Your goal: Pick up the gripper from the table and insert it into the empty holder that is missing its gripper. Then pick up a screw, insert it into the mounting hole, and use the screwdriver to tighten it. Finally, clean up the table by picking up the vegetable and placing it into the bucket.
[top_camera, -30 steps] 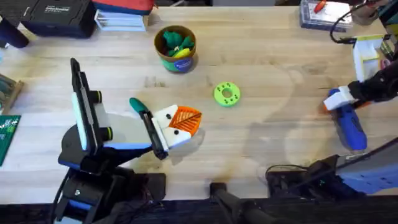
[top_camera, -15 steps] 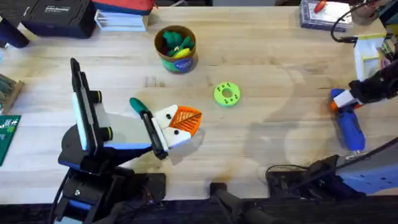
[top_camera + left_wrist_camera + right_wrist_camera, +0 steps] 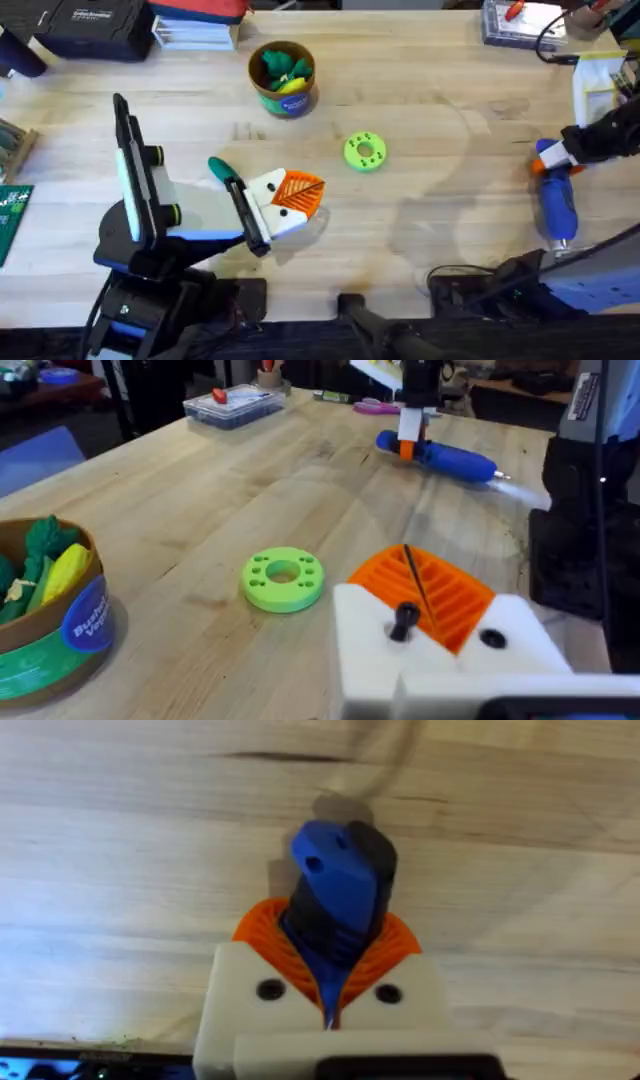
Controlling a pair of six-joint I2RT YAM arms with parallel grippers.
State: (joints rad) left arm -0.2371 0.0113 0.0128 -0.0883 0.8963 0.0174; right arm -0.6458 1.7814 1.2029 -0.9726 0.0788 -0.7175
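Since a second ago the blue screwdriver [image 3: 556, 201] has swung on the wooden table [image 3: 440, 120]: it lay slanting toward the lower right then, and now it points almost straight toward the near edge, with its butt end drawn slightly farther right. One screwdriver is present, and the right gripper [image 3: 553, 160] is clamped around its rear end; the right wrist view shows the blue butt [image 3: 340, 885] pinched between the orange ribbed pads [image 3: 265, 925], which are closed tight on it. The left gripper [image 3: 285, 200] has not shifted, lying low near the table's middle with its white finger mount [image 3: 440, 655] and two orange ribbed gripper pieces [image 3: 430, 590] seated on it; whether its fingers are apart or together is hard to tell from these angles. Two dark screw heads seem to sit at the mount's face, though they are small. One dark green toy vegetable [image 3: 222, 170] lies just behind the left arm's finger, unmoved. One brown-orange bucket [image 3: 283, 78] stands at the far side holding green and yellow toy pieces, and one bright green disc with holes [image 3: 364, 151] lies between bucket and screwdriver, both where they were.
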